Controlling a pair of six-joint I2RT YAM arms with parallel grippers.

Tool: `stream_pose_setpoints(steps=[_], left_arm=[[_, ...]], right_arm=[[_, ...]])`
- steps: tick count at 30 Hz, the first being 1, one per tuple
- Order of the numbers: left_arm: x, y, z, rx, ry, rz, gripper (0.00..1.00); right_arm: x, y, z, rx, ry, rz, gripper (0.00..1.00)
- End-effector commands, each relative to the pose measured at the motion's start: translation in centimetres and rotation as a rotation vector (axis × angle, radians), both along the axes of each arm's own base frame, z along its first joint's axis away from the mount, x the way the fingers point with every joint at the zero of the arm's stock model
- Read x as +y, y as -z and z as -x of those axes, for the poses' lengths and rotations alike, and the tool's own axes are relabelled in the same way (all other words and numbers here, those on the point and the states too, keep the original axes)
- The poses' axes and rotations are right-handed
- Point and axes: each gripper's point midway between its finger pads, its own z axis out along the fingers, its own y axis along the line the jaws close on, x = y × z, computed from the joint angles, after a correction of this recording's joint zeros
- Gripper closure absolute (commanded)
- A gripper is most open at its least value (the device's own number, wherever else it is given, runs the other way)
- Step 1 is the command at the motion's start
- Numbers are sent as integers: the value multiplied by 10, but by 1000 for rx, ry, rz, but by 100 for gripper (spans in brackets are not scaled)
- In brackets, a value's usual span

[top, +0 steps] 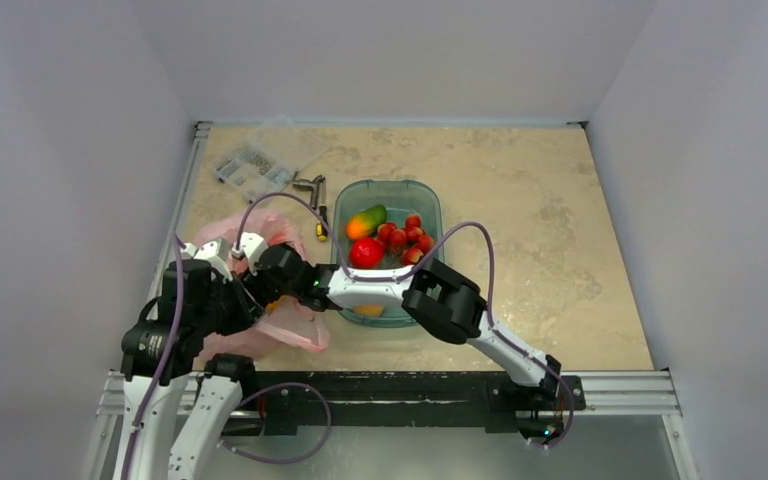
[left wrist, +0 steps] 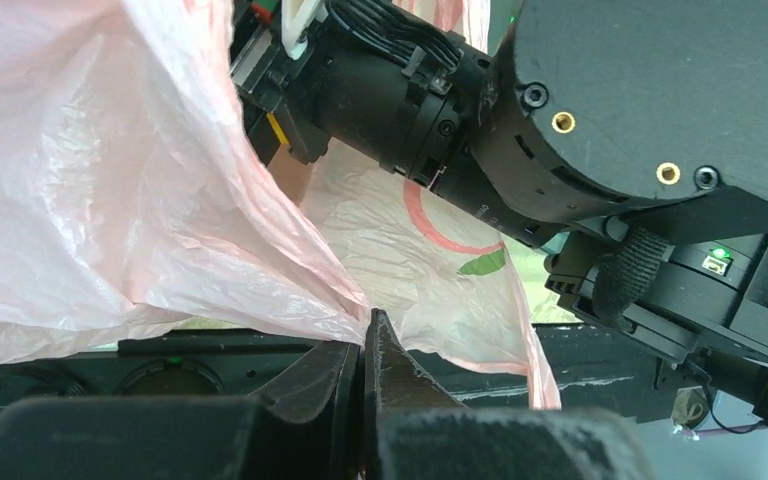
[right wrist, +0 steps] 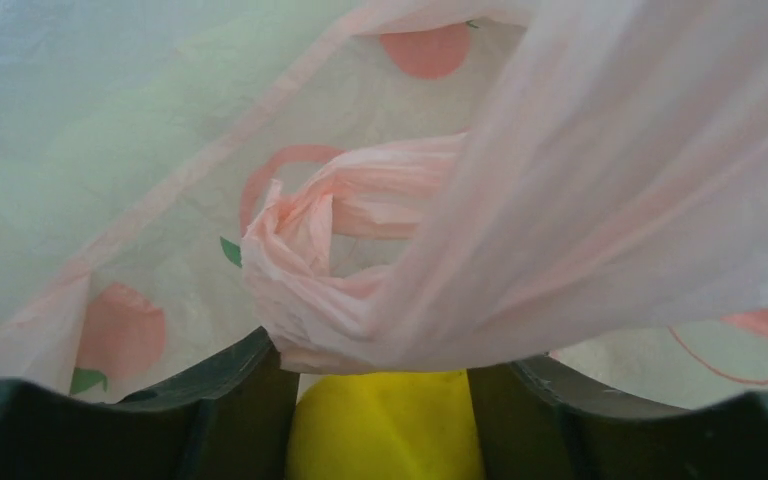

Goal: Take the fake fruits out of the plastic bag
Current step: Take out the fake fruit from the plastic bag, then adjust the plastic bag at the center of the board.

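Inside bag [right wrist: 580, 200]: yellow fruit [right wrist: 385, 440] fills R pincer [right wrist: 388, 385] | L pincer [left wrist: 365, 345] pinches edge

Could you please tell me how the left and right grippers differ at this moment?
The left gripper is shut flat, pinching the plastic bag; the right gripper stands wider, with the yellow fruit filling its jaws. The left is outside the bag, the right reaches inside. Both touch the bag.

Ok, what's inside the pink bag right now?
The right gripper is inside the bag, with a yellow fruit gripped between its fingers. Folds of plastic cover whatever else is in there.
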Motion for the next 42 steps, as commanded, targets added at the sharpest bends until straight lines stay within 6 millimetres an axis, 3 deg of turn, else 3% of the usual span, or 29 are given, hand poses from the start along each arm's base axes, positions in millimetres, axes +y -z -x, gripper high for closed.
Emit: stream_pose_setpoints(steps=[1, 7, 11, 15, 21, 24, 28, 29, 34, 39, 42], left_arm=[[2, -3, -3, -27, -20, -2, 100], [5, -9, -14, -38, -18, -30, 100], [4, -15, -33, -44, -11, -37, 100], [6, -22, -60, -69, -4, -73, 100], [61, -13, -93, -52, -141, -375, 100], [75, -6, -100, -47, -167, -454, 100], [73, 0, -101, -73, -168, -438, 100], [71, -2, -101, -90, -166, -428, 97], [69, -20, -94, -221, -178, -394, 58], [73, -39, -85, -338, -216, -379, 35], [75, -49, -81, -394, -233, -371, 27]], right_arm=[[0, -59, -8, -44, 38, -92, 57], [-20, -112, -15, -20, 88, -176, 85], [-41, -135, -23, 64, 103, -242, 93], [-57, -153, -26, 153, 84, -297, 96], [-74, -162, -24, 178, 87, -278, 100], [-85, -171, -22, 161, 95, -275, 100], [-108, -177, -20, 124, 118, -248, 100], [-115, -181, -19, 112, 125, -247, 100], [-146, -178, -9, 98, 135, -221, 100], [-184, -167, -7, 60, 215, -164, 100], [-211, -159, -10, 22, 291, -129, 100]])
